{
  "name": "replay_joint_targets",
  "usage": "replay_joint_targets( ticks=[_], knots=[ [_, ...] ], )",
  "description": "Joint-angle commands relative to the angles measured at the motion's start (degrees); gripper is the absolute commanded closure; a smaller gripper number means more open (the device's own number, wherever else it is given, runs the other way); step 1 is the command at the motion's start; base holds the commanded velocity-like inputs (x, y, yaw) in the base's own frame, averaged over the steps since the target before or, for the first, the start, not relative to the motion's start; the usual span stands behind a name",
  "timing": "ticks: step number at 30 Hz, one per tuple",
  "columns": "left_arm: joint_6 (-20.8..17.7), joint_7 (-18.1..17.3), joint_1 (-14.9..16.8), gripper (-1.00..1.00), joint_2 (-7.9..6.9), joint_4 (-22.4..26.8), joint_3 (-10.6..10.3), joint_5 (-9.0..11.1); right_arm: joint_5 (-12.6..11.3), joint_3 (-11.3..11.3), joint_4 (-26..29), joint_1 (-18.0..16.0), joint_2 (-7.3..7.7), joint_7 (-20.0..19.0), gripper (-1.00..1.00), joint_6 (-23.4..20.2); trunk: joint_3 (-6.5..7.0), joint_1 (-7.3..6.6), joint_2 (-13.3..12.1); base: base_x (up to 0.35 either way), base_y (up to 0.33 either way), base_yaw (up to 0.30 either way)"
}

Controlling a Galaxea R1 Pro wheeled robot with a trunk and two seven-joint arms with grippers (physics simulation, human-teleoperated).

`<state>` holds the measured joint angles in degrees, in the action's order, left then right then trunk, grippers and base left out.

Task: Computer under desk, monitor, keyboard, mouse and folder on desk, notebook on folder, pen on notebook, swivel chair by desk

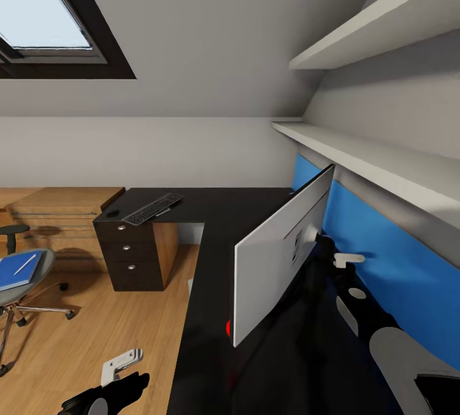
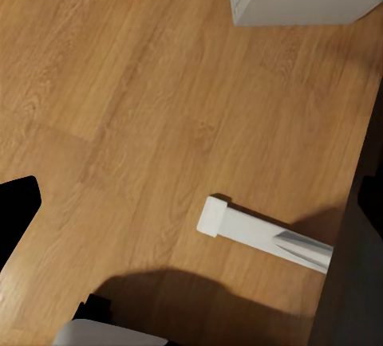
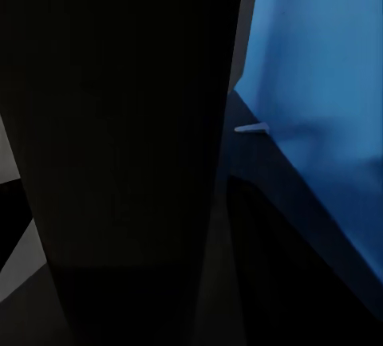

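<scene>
Monitor upright on black desk

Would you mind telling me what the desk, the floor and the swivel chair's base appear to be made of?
The desk looks like glossy black laminate or lacquer: its top reflects the monitor. The floor looks like light wood plank or wood-look laminate, with visible grain and seams. The swivel chair base looks like polished chrome metal, judging by its bright shine, though a render leaves this open.

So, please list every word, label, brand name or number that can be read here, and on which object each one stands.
There is no readable text.
The keyboard: its key legends are too small to read.
The monitor: its white back is plain and carries no logo.
The folder: its blue cover shows no lettering.
</scene>
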<state>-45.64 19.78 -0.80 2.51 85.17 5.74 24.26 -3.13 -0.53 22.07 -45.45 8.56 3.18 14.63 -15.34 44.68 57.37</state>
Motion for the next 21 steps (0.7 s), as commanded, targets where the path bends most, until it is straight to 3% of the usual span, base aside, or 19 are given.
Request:
replay_joint_targets(
  ticks=[1,14,21],
  knots=[
    [-0.2,0.5,0.0,-1.00,0.04,0.1,0.1,0.6,-0.4,-0.1,0.1,-0.1,-0.01,0.1,1.00,0.3,-0.05,0.00,0.1,0.000,0.000,0.000],
    [-0.2,0.4,0.0,-1.00,0.04,0.1,0.1,0.6,-0.5,-0.1,0.1,-0.1,0.04,0.0,1.00,0.6,-0.05,0.00,0.1,0.002,0.000,0.000],
    [-0.1,0.4,0.0,-1.00,0.04,0.1,0.1,0.6,-0.4,-0.1,0.1,-0.1,0.02,0.0,1.00,0.5,-0.05,0.00,0.1,0.186,0.000,0.000]
  ],
)
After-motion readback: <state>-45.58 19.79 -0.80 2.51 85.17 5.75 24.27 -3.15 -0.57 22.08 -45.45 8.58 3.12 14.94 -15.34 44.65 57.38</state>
